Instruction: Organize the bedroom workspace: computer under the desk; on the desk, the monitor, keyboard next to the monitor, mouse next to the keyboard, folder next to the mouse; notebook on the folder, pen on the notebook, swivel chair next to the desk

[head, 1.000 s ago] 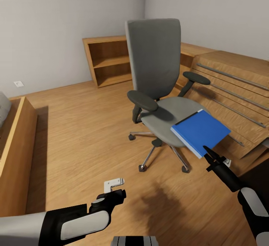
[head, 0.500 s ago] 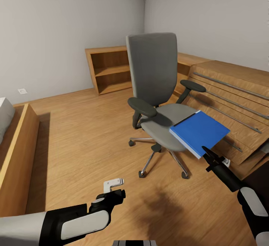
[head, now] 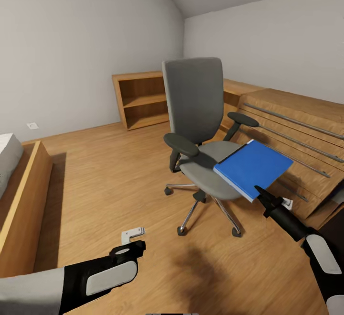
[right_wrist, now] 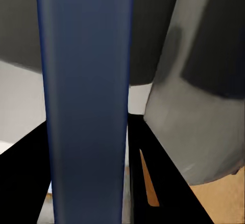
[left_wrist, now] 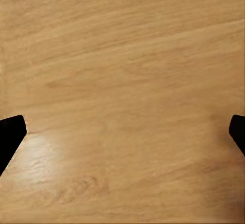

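The grey swivel chair stands on the wood floor in the middle of the head view. A bright blue folder hangs tilted over the right side of the seat, with my right gripper shut on its near corner. In the right wrist view the folder's edge runs between the black fingers, with the chair's grey padding behind. My left gripper sits low at the left over bare floor, open, its fingertips wide apart in the left wrist view.
An open wooden bookshelf stands against the far wall. Light wood cabinets with long metal handles line the right side, close behind the chair. A wood bed frame runs along the left. Open floor lies between the bed and the chair.
The head view has tilted up, so the room sits lower in the picture. The folder has risen a little off the seat in my right gripper. My left arm has drawn back slightly.
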You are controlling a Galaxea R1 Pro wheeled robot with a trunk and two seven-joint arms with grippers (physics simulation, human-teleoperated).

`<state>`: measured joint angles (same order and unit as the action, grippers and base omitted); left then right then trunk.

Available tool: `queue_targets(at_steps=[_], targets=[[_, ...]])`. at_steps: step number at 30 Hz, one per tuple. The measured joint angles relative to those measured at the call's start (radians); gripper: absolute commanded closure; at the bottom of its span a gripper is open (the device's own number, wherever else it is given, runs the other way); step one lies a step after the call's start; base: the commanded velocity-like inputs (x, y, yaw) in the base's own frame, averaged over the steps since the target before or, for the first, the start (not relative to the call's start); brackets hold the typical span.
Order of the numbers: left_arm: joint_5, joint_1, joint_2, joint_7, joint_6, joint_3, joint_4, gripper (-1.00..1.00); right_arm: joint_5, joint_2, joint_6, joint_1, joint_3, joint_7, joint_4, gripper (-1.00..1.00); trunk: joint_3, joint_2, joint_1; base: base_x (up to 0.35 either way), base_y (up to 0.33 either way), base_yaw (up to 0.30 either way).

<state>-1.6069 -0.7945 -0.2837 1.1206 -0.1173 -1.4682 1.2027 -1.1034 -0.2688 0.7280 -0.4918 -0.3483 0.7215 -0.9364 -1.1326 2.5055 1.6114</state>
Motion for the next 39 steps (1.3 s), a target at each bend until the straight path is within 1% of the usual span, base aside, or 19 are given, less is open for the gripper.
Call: queue_targets(at_steps=[2,6,7,10,12,13,19,20,22,23,25,28,30,32,33,35,36,38,39], targets=[[0.001,0.000,0.010,0.000,-0.001,0.004,-0.040,-1.00,0.007,0.003,-0.017,0.000,0.000,-0.033,-0.017,1.00,0.008,0.000,-0.001,0.000,0.000,0.000],[0.003,0.000,0.018,0.001,-0.011,0.006,-0.063,-1.00,0.013,0.015,-0.034,0.000,0.000,-0.093,-0.047,1.00,0.023,-0.001,-0.003,0.000,0.000,0.000],[0.003,0.000,0.019,0.002,-0.028,0.005,-0.058,-1.00,0.013,0.019,-0.040,0.000,0.000,-0.117,-0.062,1.00,0.027,-0.002,-0.003,0.000,0.000,0.000],[0.003,0.000,0.020,0.001,-0.075,0.005,-0.031,-1.00,0.015,0.029,-0.052,0.000,0.000,-0.158,-0.096,1.00,0.039,-0.002,-0.005,0.000,0.000,0.000],[0.003,0.000,0.020,0.000,-0.094,0.004,-0.014,-1.00,0.019,0.035,-0.056,0.000,0.000,-0.177,-0.111,1.00,0.046,-0.003,-0.005,0.000,0.000,0.000],[0.003,0.000,0.019,0.000,-0.106,0.003,0.003,-1.00,0.026,0.042,-0.059,0.000,0.000,-0.198,-0.124,1.00,0.050,-0.003,-0.006,0.000,0.000,0.000],[0.002,0.000,0.019,-0.002,-0.123,-0.001,0.039,-1.00,0.041,0.070,-0.061,0.000,0.000,-0.290,-0.183,1.00,0.074,-0.004,-0.009,0.000,0.000,0.000],[0.002,0.000,0.019,-0.003,-0.124,-0.002,0.043,-1.00,0.040,0.080,-0.060,0.000,0.000,-0.313,-0.207,1.00,0.077,-0.005,-0.009,0.000,0.000,0.000],[0.002,0.000,0.018,-0.003,-0.126,-0.001,0.045,-1.00,0.042,0.093,-0.060,0.002,-0.001,-0.332,-0.233,1.00,0.085,-0.005,-0.010,0.000,0.000,0.000],[0.002,0.000,0.016,-0.003,-0.128,0.000,0.047,-1.00,0.043,0.104,-0.059,0.007,-0.002,-0.348,-0.254,1.00,0.089,-0.005,-0.010,0.000,0.000,0.000],[0.002,0.000,0.012,-0.004,-0.129,0.000,0.048,-1.00,0.044,0.113,-0.057,0.016,-0.004,-0.377,-0.274,1.00,0.097,-0.006,-0.011,0.000,0.000,0.000],[0.002,0.000,0.009,-0.004,-0.130,0.000,0.049,-1.00,0.043,0.118,-0.050,0.022,-0.005,-0.414,-0.295,1.00,0.106,-0.026,-0.022,-0.002,0.000,0.000],[0.002,0.000,0.008,-0.004,-0.130,-0.001,0.050,-1.00,0.040,0.120,-0.022,0.027,-0.005,-0.471,-0.336,1.00,0.113,-0.040,-0.030,-0.086,0.000,0.000],[0.002,0.000,0.007,-0.004,-0.130,-0.001,0.050,-1.00,0.039,0.120,0.008,0.030,-0.005,-0.508,-0.361,1.00,0.119,-0.054,-0.037,-0.187,0.000,0.000],[0.002,0.000,0.007,-0.004,-0.130,-0.002,0.051,-1.00,0.038,0.120,0.046,0.032,-0.007,-0.552,-0.388,1.00,0.122,-0.061,-0.041,-0.243,0.000,0.000],[0.002,0.000,0.006,-0.004,-0.131,-0.001,0.051,-1.00,0.036,0.120,0.091,0.033,-0.011,-0.606,-0.416,1.00,0.128,-0.075,-0.049,-0.276,0.000,0.000],[0.002,0.000,0.006,-0.003,-0.131,-0.001,0.051,-1.00,0.040,0.121,0.134,0.034,-0.023,-0.662,-0.444,1.00,0.131,-0.082,-0.052,-0.299,0.000,0.000],[0.002,0.000,0.005,-0.003,-0.131,-0.001,0.051,-1.00,0.044,0.123,0.171,0.035,-0.042,-0.717,-0.471,1.00,0.138,-0.096,-0.060,-0.312,0.000,0.000],[0.002,0.000,0.005,-0.003,-0.132,0.000,0.051,-1.00,0.052,0.127,0.194,0.035,-0.061,-0.762,-0.490,1.00,0.141,-0.103,-0.064,-0.306,0.000,0.000]])
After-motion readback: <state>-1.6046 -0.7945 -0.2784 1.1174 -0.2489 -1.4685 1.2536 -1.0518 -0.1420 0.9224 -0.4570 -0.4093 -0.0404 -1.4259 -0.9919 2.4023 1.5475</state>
